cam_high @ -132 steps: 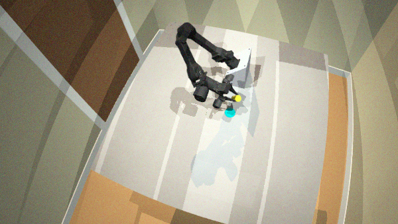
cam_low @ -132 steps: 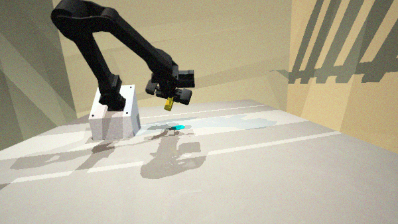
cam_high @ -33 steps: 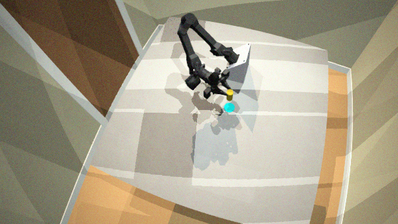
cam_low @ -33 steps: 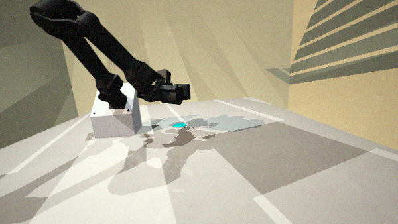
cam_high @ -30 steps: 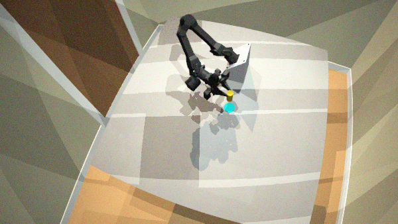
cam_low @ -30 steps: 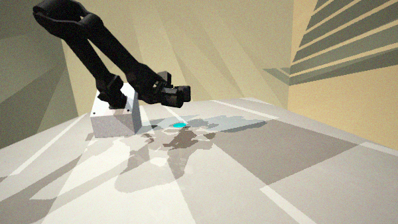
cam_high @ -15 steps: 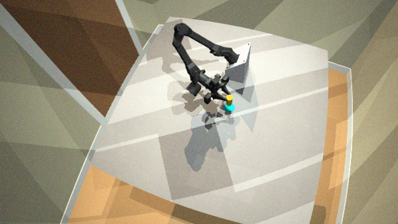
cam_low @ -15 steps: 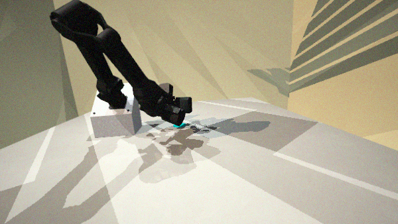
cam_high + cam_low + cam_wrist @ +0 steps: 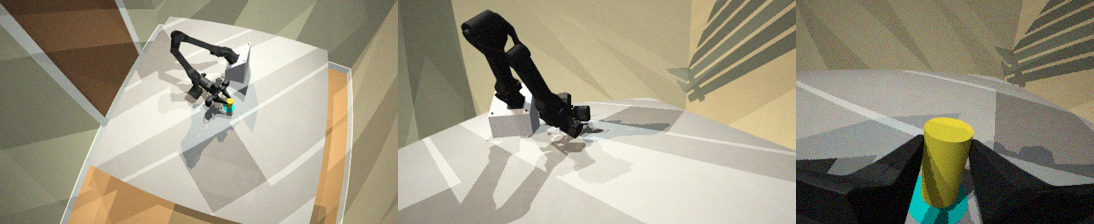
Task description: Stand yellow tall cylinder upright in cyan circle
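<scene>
The yellow tall cylinder [image 9: 229, 103] [image 9: 946, 165] stands about upright between the fingers of my gripper [image 9: 228, 101] [image 9: 946, 143], which is shut on it near its upper part. The cyan circle [image 9: 233, 108] [image 9: 917, 204] lies on the table under the cylinder. In the wrist view the cylinder's lower end shows against the circle, with cyan on both sides of it. I cannot tell for sure whether the cylinder's bottom touches the table. In the exterior view the arm's wrist hides the circle and nearly all of the cylinder.
The arm's pale base block [image 9: 236, 73] [image 9: 511, 125] stands close behind the gripper. The pale table [image 9: 292, 132] [image 9: 680, 185] carries broad shadows and light stripes. Its edges lie well away from the circle.
</scene>
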Available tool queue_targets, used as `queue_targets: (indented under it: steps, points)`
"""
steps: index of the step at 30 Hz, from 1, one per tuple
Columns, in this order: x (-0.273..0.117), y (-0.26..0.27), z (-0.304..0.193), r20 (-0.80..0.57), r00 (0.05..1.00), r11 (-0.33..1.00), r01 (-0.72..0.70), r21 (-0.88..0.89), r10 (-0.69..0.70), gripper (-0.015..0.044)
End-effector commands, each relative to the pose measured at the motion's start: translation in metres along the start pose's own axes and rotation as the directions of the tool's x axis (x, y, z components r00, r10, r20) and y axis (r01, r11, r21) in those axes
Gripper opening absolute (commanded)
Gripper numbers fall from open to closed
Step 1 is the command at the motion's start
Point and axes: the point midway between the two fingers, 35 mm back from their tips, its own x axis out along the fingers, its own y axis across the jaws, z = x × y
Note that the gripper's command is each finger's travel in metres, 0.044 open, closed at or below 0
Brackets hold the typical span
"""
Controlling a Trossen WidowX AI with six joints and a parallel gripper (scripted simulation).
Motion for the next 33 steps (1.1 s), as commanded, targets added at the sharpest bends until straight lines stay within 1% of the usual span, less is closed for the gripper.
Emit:
queue_targets:
  steps: [1, 11, 22, 28, 33]
  points:
    - [0.001, -0.001, -0.006, -0.02, 1.0, 1.0, -0.006, -0.019, 0.005, 0.0105]
    - [0.001, -0.001, -0.006, -0.02, 1.0, 1.0, -0.006, -0.019, 0.005, 0.0105]
    - [0.001, -0.001, -0.006, -0.02, 1.0, 1.0, -0.006, -0.019, 0.005, 0.0394]
    - [0.0, -0.002, -0.002, -0.018, 1.0, 1.0, -0.004, -0.018, 0.004, 0.04]
    - [-0.004, -0.006, 0.025, -0.005, 1.0, 1.0, 0.005, -0.005, -0.005, 0.04]
